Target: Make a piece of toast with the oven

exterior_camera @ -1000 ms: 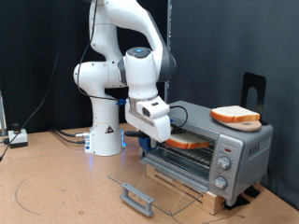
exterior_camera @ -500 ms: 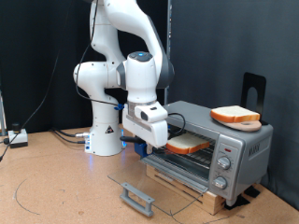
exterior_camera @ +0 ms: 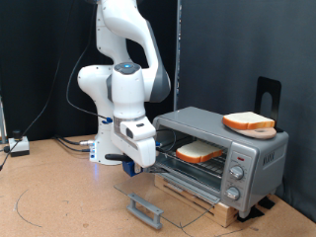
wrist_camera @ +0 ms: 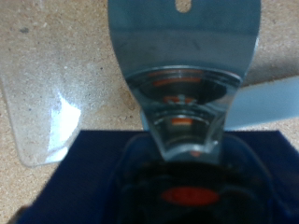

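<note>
Here, in the exterior view, a silver-grey toaster oven (exterior_camera: 219, 156) sits at the right with its glass door (exterior_camera: 158, 193) folded down flat. One piece of toast (exterior_camera: 200, 151) lies inside on the wire rack (exterior_camera: 193, 162): pale face, orange-brown crust. A second slice (exterior_camera: 248, 122) rests on the oven's roof. The white Franka arm's gripper (exterior_camera: 128, 169) hangs just beside the open door, at its left, apart from the bread.

Its fingers are parted; they are small and dark against the background. Something is most likely held between them.

The toast is probably light, stiff at the crust and crumbly, so a gentle pinch across opposite crust edges seems wisest.

The wrist view is hard to read: a shiny curved metal surface (wrist_camera: 182, 56) fills the middle, with blurred orange reflections, above a dark blue part of the gripper (wrist_camera: 84, 177). The fingertips themselves are not distinguishable there.
</note>
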Tool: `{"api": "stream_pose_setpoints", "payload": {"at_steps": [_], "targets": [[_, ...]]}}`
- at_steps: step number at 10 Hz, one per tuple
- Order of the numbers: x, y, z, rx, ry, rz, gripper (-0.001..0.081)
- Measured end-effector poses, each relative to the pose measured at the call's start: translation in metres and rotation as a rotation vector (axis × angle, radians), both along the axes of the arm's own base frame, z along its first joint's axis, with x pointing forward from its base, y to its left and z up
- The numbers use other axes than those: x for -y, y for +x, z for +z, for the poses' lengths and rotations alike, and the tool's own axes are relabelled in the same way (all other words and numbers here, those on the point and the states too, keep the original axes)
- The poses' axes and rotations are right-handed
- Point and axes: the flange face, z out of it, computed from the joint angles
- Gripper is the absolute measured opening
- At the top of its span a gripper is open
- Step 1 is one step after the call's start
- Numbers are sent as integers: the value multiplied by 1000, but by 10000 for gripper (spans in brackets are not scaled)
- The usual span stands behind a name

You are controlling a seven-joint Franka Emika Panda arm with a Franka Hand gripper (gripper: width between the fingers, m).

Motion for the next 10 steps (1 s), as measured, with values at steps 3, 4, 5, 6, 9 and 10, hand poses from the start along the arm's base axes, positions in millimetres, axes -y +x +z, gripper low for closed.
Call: {"api": "stream_pose_setpoints", "payload": {"at_steps": [3, 4, 5, 6, 9, 10], "targets": [[36, 3, 26, -12, 191, -43, 394], [47, 3, 37, -10, 235, -56, 394], [57, 4, 48, -10, 256, -74, 394], [63, 3, 55, -19, 272, -84, 394], [55, 4, 59, 31, 343, -27, 394], [48, 3, 70, 50, 388, 26, 394]]}}
